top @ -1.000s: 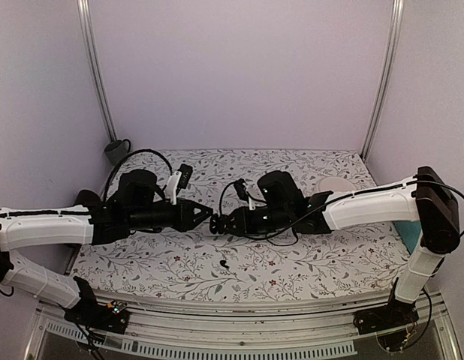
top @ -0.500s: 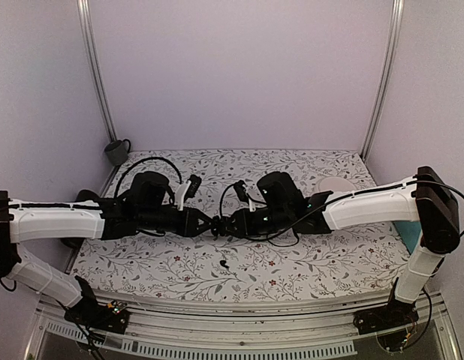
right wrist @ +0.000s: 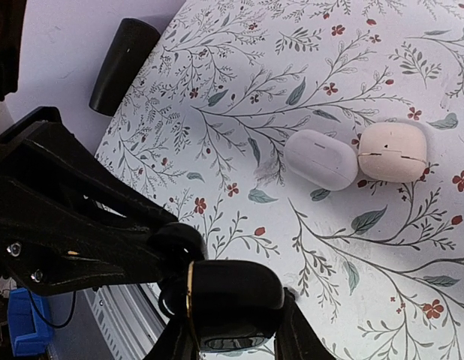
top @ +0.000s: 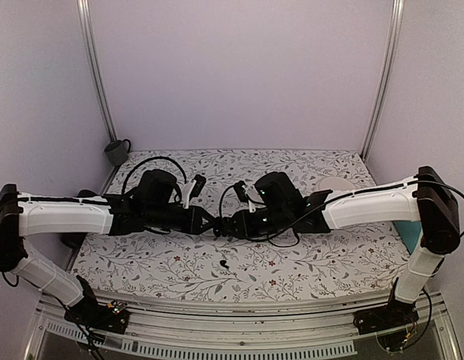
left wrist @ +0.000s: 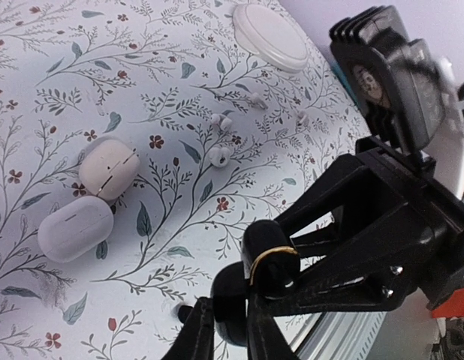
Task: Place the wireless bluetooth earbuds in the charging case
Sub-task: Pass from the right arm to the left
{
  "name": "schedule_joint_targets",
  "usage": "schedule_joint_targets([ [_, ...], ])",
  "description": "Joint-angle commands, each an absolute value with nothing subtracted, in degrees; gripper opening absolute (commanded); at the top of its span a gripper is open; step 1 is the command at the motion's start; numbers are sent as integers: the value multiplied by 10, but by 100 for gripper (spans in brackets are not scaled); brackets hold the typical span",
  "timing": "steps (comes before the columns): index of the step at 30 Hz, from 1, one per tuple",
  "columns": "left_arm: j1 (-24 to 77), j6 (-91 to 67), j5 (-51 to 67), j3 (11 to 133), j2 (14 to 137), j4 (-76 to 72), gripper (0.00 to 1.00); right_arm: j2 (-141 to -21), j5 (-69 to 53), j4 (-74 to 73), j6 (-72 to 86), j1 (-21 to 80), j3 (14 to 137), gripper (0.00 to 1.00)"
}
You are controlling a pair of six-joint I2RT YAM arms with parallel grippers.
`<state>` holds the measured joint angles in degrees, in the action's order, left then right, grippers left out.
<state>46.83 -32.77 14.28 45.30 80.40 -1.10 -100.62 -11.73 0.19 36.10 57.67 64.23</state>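
The charging case, black with a thin gold rim, is held above the table between my two grippers. My right gripper is shut on its body. My left gripper is still part open around a dark rounded half of the case, next to the gold-rimmed part; I cannot tell whether an earbud is inside. In the top view the left gripper and right gripper meet tip to tip at mid-table. One black earbud lies on the cloth in front of them, and shows under the left fingers. The other earbud is hidden.
Two white oval cases lie side by side on the floral cloth; they also show in the right wrist view. Small white earbuds lie nearby. A white round dish sits back right, a grey cup back left.
My left arm has lowered its gripper a little and partly closed it around the case. The right arm and the earbud on the cloth have stayed put.
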Motion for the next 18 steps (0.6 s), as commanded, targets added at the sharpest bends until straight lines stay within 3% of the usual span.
schedule_joint_targets([
  [1,466,-332,144,477,818,-4,18,-1007,-90,0,340,589,670,10],
  [11,467,-340,131,475,824,-1,26,-1006,-86,1,333,595,671,10],
  [18,467,-343,126,475,822,-5,17,-1006,-87,2,332,595,668,10],
])
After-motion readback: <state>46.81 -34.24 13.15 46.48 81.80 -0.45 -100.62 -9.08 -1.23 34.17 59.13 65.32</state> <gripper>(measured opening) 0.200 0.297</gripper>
